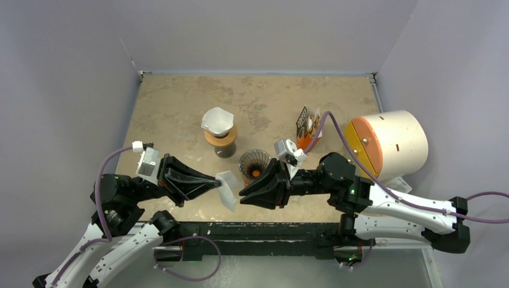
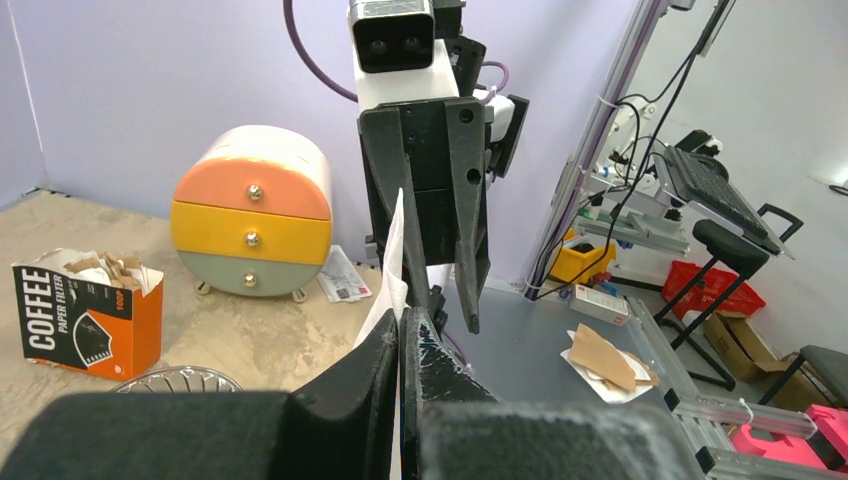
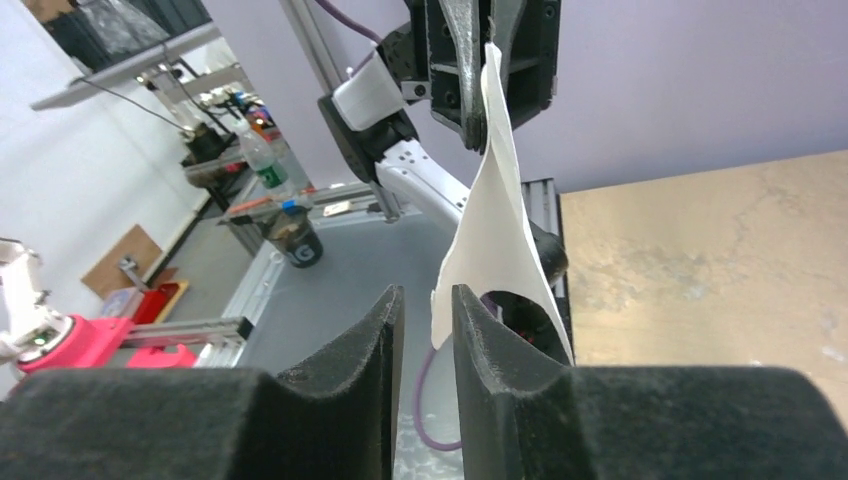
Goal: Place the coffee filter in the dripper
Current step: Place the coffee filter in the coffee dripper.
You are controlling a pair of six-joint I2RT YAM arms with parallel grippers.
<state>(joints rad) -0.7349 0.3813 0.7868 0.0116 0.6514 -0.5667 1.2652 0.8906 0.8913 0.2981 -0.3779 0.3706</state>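
Tabletop (image 1: 180, 108) of mottled tan stone between lavender walls (image 1: 60, 72), left gripper (image 1: 216, 179) pinching filter (image 1: 228, 191) above near edge, right gripper (image 1: 242, 193) narrowly parted at its other side, dripper (image 1: 254, 162) just behind, filter box (image 1: 309, 129), drawers (image 1: 390, 144) at right

This is a robotics lab, not a home or kitchen. Two robot arms, the left arm (image 1: 114, 198) and the right arm (image 1: 396, 207), are bolted to the edge of a stone-patterned tabletop (image 1: 180, 102) boxed in by plain lilac walls (image 1: 270, 30), like a test cell. The wrist views show the room beyond. There, aluminium frame posts (image 2: 590, 150) carry loose cables (image 2: 700, 60). A keyboard (image 2: 705, 185) sits on a raised stand beside a black stool (image 2: 735, 250). A red crate (image 2: 725, 290) and a yellow bin (image 2: 580, 262) stand on the grey floor. On the other side, a workbench holds a bottle (image 3: 258, 160), a dark cup (image 3: 297, 240) and a pink fixture (image 3: 90, 340).
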